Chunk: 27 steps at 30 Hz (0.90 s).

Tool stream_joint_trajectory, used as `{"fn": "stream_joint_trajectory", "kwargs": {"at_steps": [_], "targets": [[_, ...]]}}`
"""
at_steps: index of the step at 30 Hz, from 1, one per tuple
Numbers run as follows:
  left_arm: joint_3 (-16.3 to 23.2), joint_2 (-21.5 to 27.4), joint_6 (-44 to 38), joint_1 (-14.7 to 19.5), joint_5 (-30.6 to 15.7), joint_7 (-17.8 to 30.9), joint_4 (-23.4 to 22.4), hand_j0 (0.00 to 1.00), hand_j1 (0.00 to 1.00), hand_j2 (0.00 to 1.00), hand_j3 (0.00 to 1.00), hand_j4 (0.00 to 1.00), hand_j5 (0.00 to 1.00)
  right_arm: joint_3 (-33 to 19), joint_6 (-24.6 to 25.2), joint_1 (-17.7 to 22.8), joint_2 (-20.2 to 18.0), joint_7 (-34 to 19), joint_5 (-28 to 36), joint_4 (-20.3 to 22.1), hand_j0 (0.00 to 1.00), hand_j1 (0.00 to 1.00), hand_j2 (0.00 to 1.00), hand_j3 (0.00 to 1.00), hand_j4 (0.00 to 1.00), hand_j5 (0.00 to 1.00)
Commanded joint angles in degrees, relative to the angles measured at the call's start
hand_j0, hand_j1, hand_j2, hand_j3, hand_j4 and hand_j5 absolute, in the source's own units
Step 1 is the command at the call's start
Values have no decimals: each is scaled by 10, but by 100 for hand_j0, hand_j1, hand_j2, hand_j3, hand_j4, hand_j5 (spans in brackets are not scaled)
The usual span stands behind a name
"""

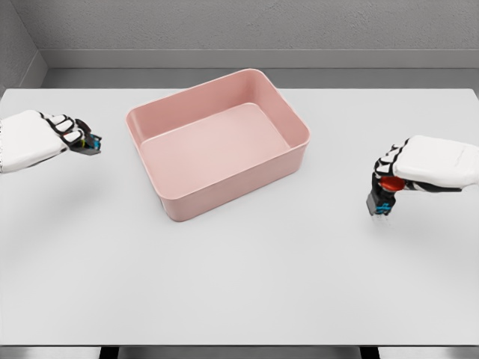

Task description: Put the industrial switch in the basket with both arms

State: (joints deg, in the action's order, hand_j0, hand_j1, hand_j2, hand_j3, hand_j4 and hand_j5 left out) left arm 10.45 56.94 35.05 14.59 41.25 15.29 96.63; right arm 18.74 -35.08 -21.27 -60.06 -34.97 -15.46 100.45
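Note:
A pink rectangular basket [160, 129] stands on the white table, a little behind the middle. My left hand [81, 137] hovers to the basket's left, its fingers curled around a small dark switch [91, 144] with blue details. My right hand [385, 182] is off to the basket's right, nearer the table's front, and grips a second switch [382, 196]: a dark body with a red button on top and blue terminals hanging below. Both switches are lifted off the table. Nothing lies inside the basket.
The white table [247, 292] spreads wide in front of the basket. A grey wall [247, 30] runs behind the table's far edge.

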Motion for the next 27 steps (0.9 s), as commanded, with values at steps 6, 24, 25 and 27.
{"fn": "stream_joint_trajectory", "kwargs": {"at_steps": [6,24,25,27], "targets": [[-1,-51,0,20,-38,-1,1,25,25,25,25,25,25,39,1,-44,24,0,3,0,45,45,45,45,45,45],[27,-159,0,54,-32,4,5,27,27,27,27,27,27,106,1,-159,76,0,3,0,46,46,46,46,46,46],[39,-165,0,62,-28,4,4,27,27,27,27,27,27,115,1,-169,80,0,3,0,46,46,46,46,46,46],[48,-179,0,69,-12,4,1,28,28,28,28,28,28,128,23,-191,97,0,3,0,46,46,46,46,46,46]]}}
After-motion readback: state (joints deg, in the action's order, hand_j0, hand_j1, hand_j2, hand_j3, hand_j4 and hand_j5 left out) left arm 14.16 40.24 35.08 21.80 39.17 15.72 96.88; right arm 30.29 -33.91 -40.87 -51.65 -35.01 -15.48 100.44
